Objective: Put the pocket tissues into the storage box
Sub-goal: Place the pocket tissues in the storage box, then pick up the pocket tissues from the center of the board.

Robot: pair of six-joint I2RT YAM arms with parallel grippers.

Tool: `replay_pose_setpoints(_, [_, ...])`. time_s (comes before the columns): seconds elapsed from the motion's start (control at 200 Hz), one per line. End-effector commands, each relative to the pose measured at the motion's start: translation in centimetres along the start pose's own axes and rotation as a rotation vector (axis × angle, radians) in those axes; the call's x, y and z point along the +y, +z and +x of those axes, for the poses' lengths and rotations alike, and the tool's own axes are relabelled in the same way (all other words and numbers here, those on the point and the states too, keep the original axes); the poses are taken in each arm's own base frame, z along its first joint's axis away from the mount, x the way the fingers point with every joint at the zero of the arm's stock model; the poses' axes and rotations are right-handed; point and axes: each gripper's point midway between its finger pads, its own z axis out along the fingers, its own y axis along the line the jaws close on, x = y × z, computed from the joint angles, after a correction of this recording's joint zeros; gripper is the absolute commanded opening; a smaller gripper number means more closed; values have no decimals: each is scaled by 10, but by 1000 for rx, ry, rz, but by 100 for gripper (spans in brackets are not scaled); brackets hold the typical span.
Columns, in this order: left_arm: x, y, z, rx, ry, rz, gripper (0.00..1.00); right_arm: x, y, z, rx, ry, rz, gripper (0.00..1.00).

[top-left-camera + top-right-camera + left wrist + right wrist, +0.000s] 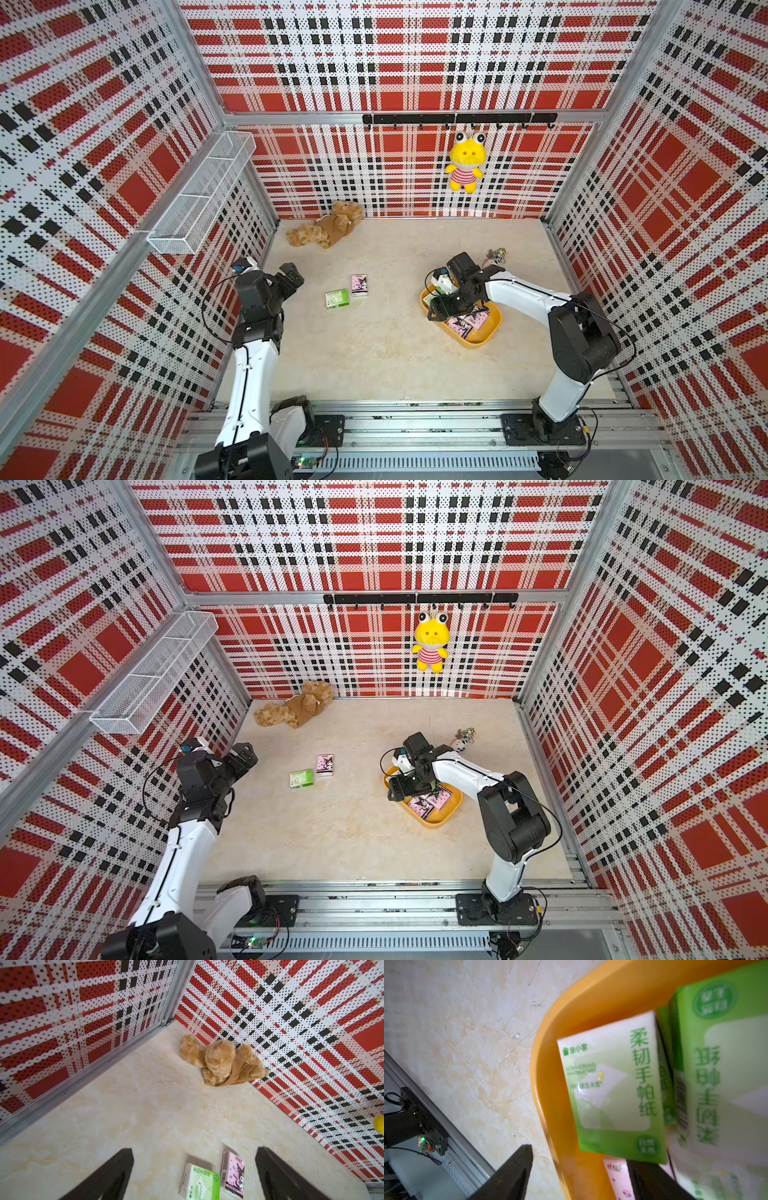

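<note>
Right gripper (579,1155) sits low over the box (478,341), jaws apart astride its rim and holding nothing, probably a drop-off pose. Packets (612,1088) lie piled inside. Farther out on the table (395,365), green packet (336,299) and pink packet (359,285) lie side by side. Left gripper (194,1150) hangs open nearby, aimed their way.

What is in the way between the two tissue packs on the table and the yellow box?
Nothing lies on the table between the green packet, the pink packet and the storage box. Only the right gripper, open, hangs over the box's end that faces them.
</note>
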Motion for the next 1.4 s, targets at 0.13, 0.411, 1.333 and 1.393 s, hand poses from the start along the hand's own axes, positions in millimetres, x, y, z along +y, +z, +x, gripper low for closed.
replay_pose_setpoints(0.13, [-4,-3,-7,-26,16,11,99,-1,-7,-15,-27,-37,14,78])
replay_pose_setpoints(0.411, [-5,-5,-8,-28,13,15,99,5,-37,-17,-44,-61,48,80])
replay_pose_setpoints(1.333, [-13,-9,-14,-43,-13,39,99,153,52,-176,-322,-123,152,86])
replay_pose_setpoints(1.393, [-14,-9,-13,-40,-13,40,99,160,68,-182,-329,-129,155,86])
